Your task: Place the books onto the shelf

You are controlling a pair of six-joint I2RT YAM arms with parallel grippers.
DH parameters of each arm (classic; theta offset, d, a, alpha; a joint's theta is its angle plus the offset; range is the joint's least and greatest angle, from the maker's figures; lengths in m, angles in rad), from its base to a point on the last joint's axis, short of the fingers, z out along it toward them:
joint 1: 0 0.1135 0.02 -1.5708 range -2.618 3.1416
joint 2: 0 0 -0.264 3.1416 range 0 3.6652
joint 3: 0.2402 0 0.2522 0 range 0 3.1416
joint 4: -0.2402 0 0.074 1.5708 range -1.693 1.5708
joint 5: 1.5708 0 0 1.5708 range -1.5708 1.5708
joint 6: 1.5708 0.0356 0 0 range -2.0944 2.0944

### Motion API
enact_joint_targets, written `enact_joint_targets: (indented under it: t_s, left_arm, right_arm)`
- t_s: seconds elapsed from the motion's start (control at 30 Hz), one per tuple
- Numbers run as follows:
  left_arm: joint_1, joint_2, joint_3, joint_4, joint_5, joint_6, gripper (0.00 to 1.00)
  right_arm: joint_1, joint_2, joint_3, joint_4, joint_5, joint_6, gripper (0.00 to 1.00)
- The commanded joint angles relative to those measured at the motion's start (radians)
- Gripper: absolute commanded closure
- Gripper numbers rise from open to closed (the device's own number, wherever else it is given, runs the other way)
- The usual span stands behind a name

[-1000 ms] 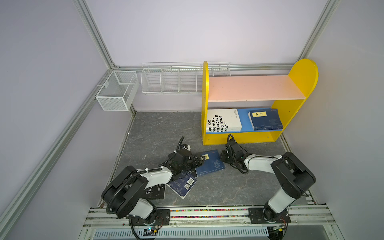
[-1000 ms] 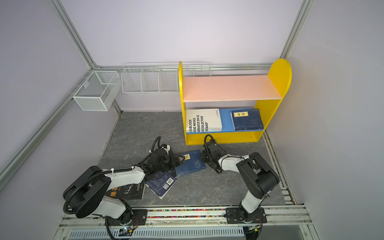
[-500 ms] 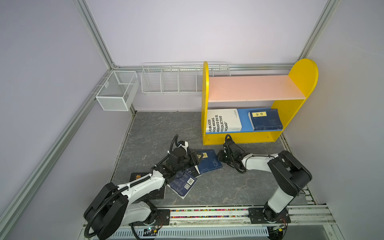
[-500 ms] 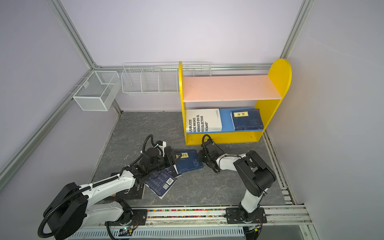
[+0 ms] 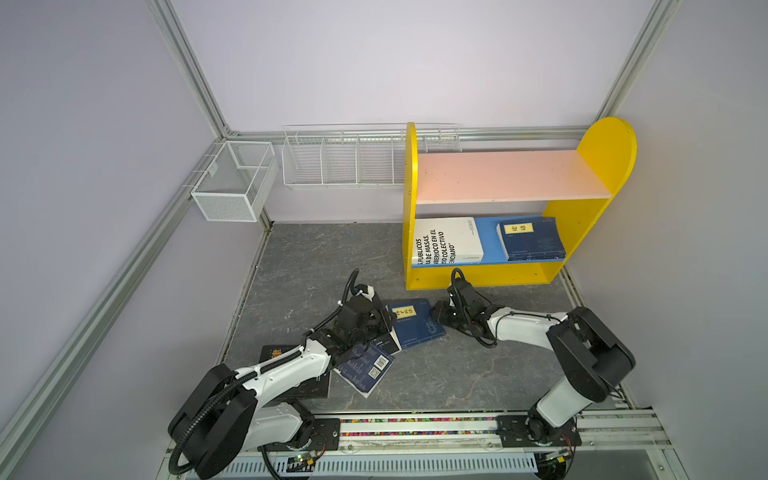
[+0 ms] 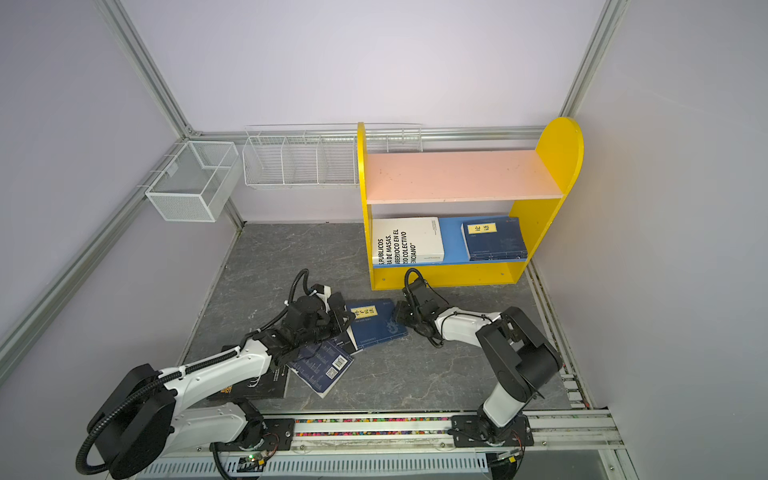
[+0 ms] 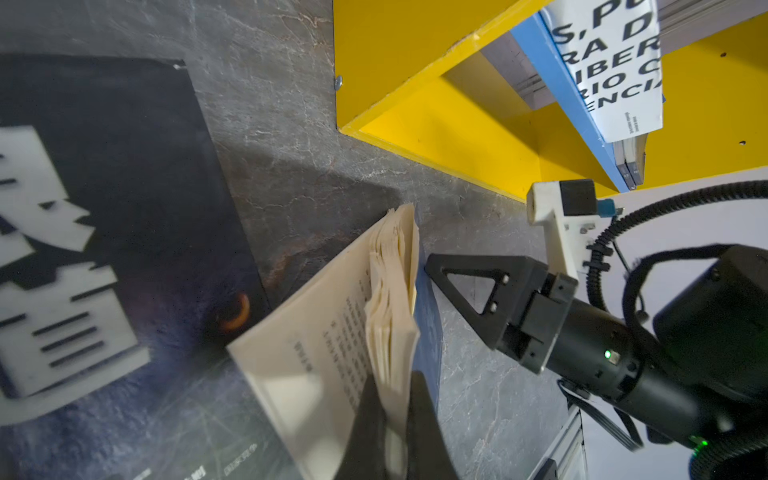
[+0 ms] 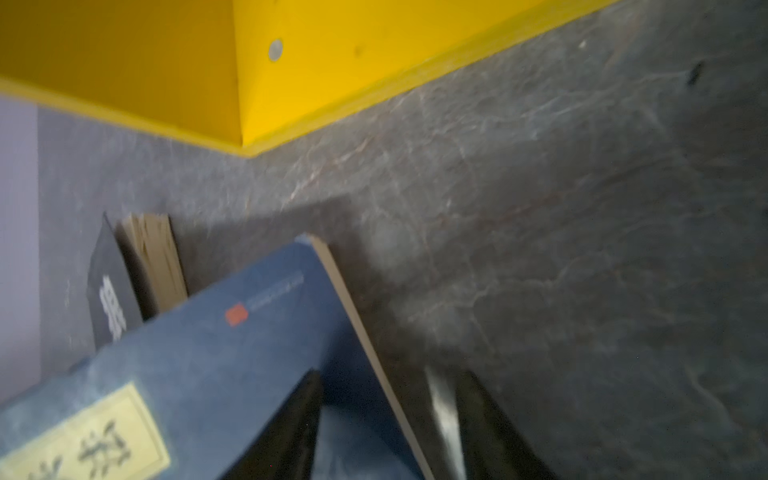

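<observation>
A navy book with a yellow label (image 5: 415, 326) (image 6: 376, 324) lies on the grey floor in front of the shelf (image 5: 498, 176) (image 6: 449, 174). My left gripper (image 5: 384, 322) (image 7: 395, 419) is shut on its left edge and pinches a sheaf of pages (image 7: 395, 291). At the book's right edge (image 8: 232, 345) my right gripper (image 5: 438, 313) (image 8: 386, 424) stands open, the edge between its jaws. A navy book showing a QR code (image 5: 365, 370) and a black book (image 5: 276, 355) (image 7: 104, 187) lie partly under my left arm. On the blue lower board rest a white book (image 5: 449, 241) and a navy book (image 5: 530, 239).
Two white wire baskets (image 5: 232, 187) (image 5: 340, 162) hang on the left and back walls, left of the shelf. The shelf's yellow base (image 8: 332, 75) stands close behind both grippers. A metal rail (image 5: 415, 428) runs along the front edge. Walls close in left and right.
My left arm has stretched forward and its gripper has shut on the navy book's left edge. My right gripper, shut before, has opened at the book's right edge.
</observation>
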Motion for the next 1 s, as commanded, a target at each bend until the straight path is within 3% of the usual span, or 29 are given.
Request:
enact_joint_targets:
  t_s: [0.0,0.13,0.17,0.27,0.4,0.53,0.73,0.97]
  left_arm:
    - [-0.004,-0.058,0.056,-0.024,-0.007,0.009,1.0]
    - [-0.004,-0.152,0.119,-0.104,0.052,0.052,1.0]
    - [-0.004,-0.173,0.14,-0.122,0.077,0.07,1.0]
    - [-0.004,-0.259,0.208,-0.168,0.143,0.117,1.0]
    - [-0.004,-0.36,0.287,-0.162,0.134,0.124,1.0]
    - [-0.004,-0.352,0.418,-0.14,0.159,0.14,1.0]
    - [-0.004,-0.245,0.57,0.052,0.208,0.098,1.0]
    - [-0.006,-0.104,0.61,0.305,0.228,-0.021,1.0]
  right_arm:
    - [-0.01,-0.164,0.016,-0.145,-0.008,-0.055,0.25]
    - [-0.027,-0.377,0.05,-0.237,0.003,-0.106,0.09]
    - [-0.033,-0.423,0.053,-0.251,0.001,-0.113,0.01]
    - [-0.069,-0.576,0.056,-0.278,-0.036,-0.132,0.11]
    - [-0.146,-0.764,0.058,-0.282,-0.151,-0.155,0.11]
    - [-0.2,-0.909,0.078,-0.268,-0.287,-0.146,0.11]
    - [-0.19,-0.973,0.0,0.03,-0.492,0.046,0.1]
    - [-0.093,-0.944,-0.023,0.184,-0.37,0.062,0.05]
